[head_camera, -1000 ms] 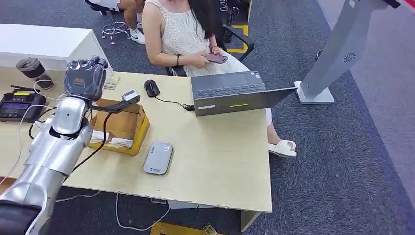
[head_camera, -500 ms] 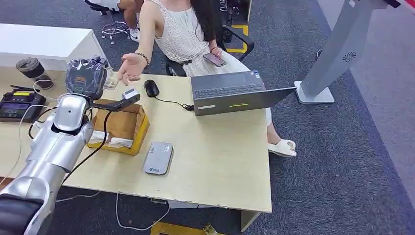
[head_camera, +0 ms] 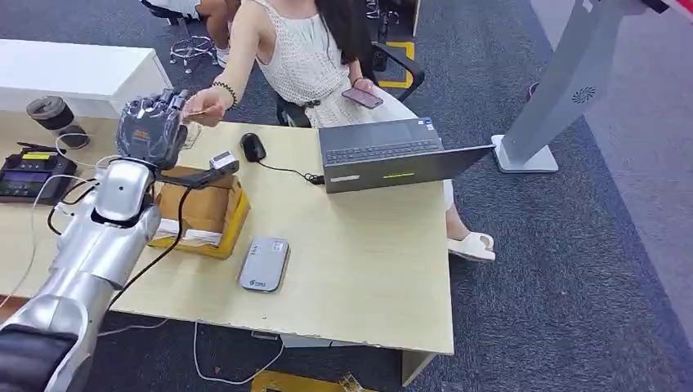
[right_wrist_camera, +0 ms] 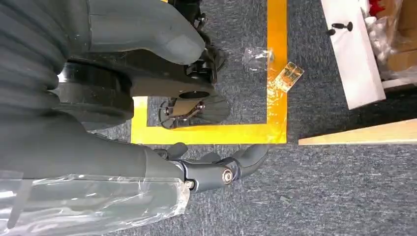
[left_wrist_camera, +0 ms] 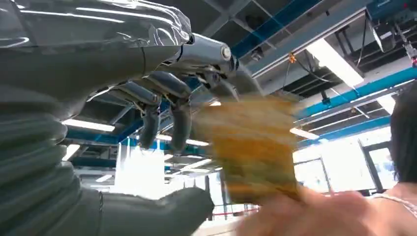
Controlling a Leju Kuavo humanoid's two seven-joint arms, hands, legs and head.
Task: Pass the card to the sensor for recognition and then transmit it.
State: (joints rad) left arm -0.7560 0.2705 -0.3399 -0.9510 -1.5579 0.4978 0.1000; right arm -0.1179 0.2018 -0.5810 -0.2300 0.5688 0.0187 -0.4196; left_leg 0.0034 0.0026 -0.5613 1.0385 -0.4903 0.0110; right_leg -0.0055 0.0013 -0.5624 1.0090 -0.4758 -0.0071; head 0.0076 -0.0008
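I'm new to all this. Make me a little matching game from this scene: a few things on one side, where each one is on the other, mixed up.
Things:
1. card
2. grey card reader
3. mouse
4. phone

Places:
A. flat on the desk, near its front edge
B. in the seated person's hand, over the lap
C. between the robot's left hand and the person's reaching hand
D. on the desk, beside the laptop

Pairs: 1-C, 2-A, 3-D, 4-B

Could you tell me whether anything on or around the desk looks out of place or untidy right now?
Mostly small things: a scrap of clear wrapper and a small yellow patterned piece lie loose on the carpet by the yellow floor tape. On the desk, the open cardboard box sits askew.
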